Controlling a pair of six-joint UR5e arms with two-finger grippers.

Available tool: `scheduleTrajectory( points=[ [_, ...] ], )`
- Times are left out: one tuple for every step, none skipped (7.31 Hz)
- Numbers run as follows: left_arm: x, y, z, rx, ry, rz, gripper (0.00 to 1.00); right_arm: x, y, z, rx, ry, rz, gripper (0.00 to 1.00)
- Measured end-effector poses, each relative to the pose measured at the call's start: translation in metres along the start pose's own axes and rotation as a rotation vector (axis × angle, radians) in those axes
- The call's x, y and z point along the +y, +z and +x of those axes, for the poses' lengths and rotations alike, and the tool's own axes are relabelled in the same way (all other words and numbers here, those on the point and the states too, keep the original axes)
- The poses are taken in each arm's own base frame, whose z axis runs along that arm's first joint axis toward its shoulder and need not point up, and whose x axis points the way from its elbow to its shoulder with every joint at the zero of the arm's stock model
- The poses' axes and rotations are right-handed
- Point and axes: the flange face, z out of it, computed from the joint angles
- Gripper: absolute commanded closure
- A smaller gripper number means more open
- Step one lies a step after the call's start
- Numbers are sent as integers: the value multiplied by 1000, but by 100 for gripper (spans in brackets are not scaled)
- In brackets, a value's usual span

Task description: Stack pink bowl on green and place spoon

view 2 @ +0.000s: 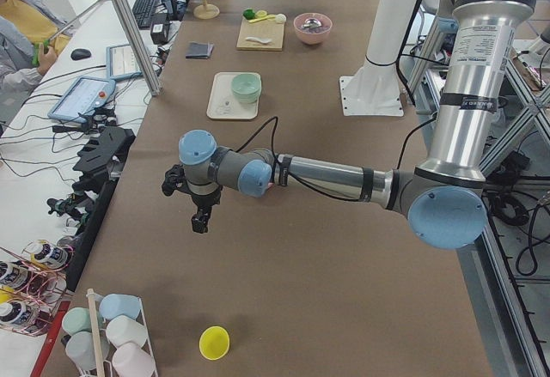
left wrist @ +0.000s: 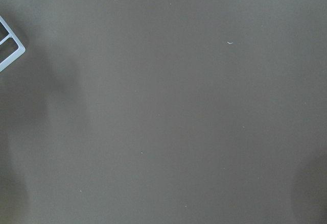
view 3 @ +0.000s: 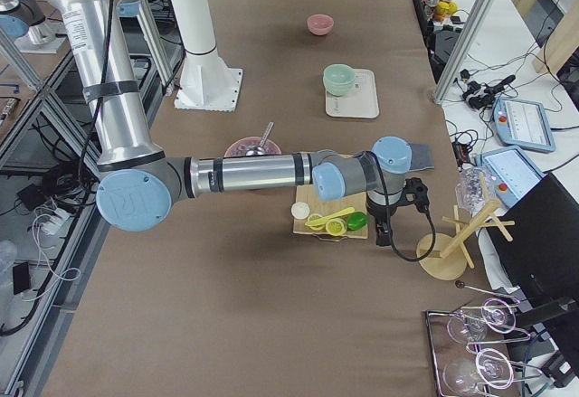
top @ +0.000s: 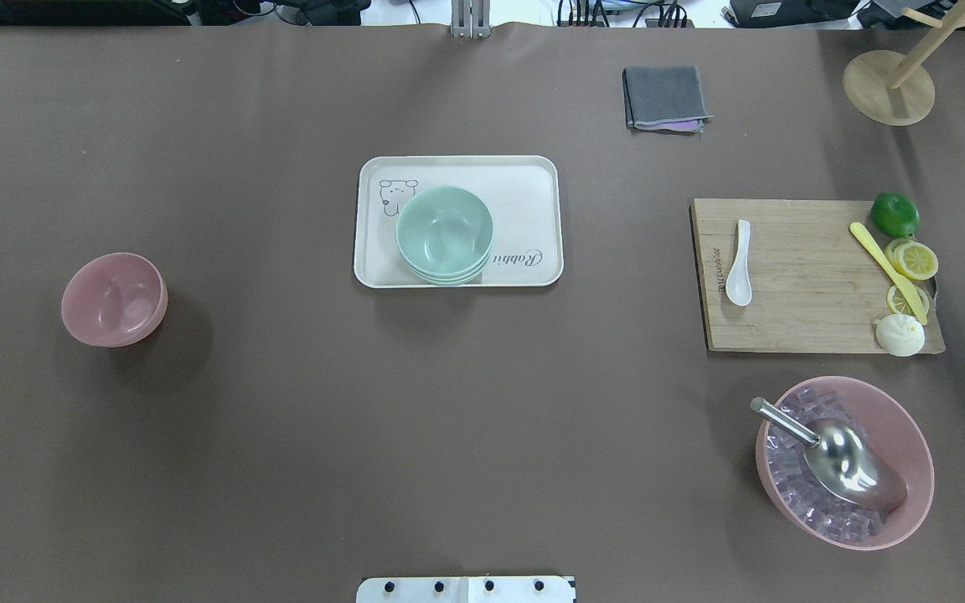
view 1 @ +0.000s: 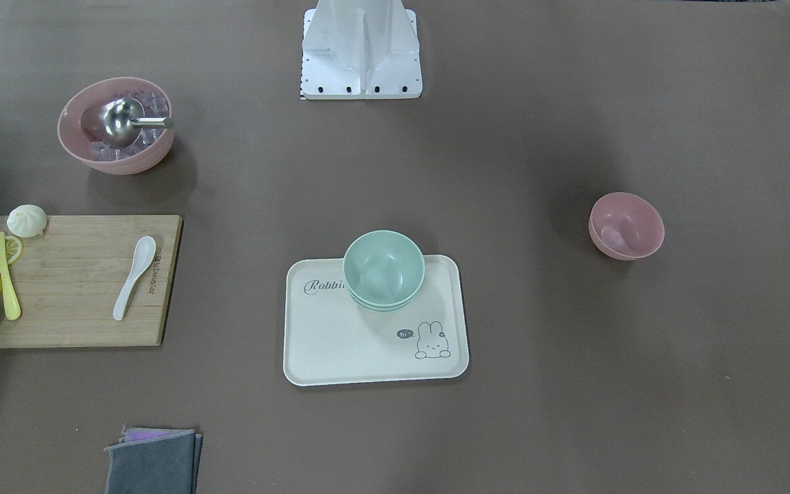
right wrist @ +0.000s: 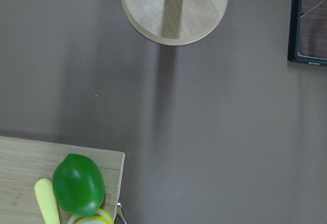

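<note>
A small pink bowl (view 1: 626, 226) stands upright and empty on the brown table, also in the overhead view (top: 114, 299). Stacked green bowls (view 1: 383, 269) (top: 445, 234) sit on a cream tray (view 1: 340, 350) (top: 537, 180). A white spoon (view 1: 134, 276) (top: 739, 263) lies on a wooden cutting board (view 1: 73, 302) (top: 809, 318). My left gripper (view 2: 199, 221) hangs over the table's left end, away from the pink bowl. My right gripper (view 3: 384, 234) hangs beside the board's lime corner. Both are open.
A large pink bowl (view 1: 116, 125) (top: 844, 461) holds ice cubes and a metal scoop. Lime (right wrist: 78, 184), lemon slices, a yellow knife and a bun sit on the board. A grey cloth (top: 665, 98) and a wooden stand (right wrist: 174, 9) lie beyond it.
</note>
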Motion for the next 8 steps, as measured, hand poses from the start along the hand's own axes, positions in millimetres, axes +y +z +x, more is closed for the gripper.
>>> scheduleTrajectory(
  points=[
    [3,-3,3,1,0,3,2,1,1,1,-1,2,-1,0],
    [8,-6,5,4,2,6,2,1,0,0,-3,3,-1,0],
    [12,-8,7,3,3,7,2,1,0,0,-4,3,-1,0],
    [15,-8,7,1,4,8,2,0,0,0,-5,3,0,0],
    [17,-6,5,0,0,5,2,0,0,1,-7,6,-4,0],
    [18,-3,2,1,-22,0,3,1,-1,1,-8,14,-14,0],
    [18,-2,2,4,-58,-3,3,2,-1,0,-9,23,-26,0],
    [18,-2,3,7,-79,-1,3,4,-1,1,-10,30,-34,0]
  ],
)
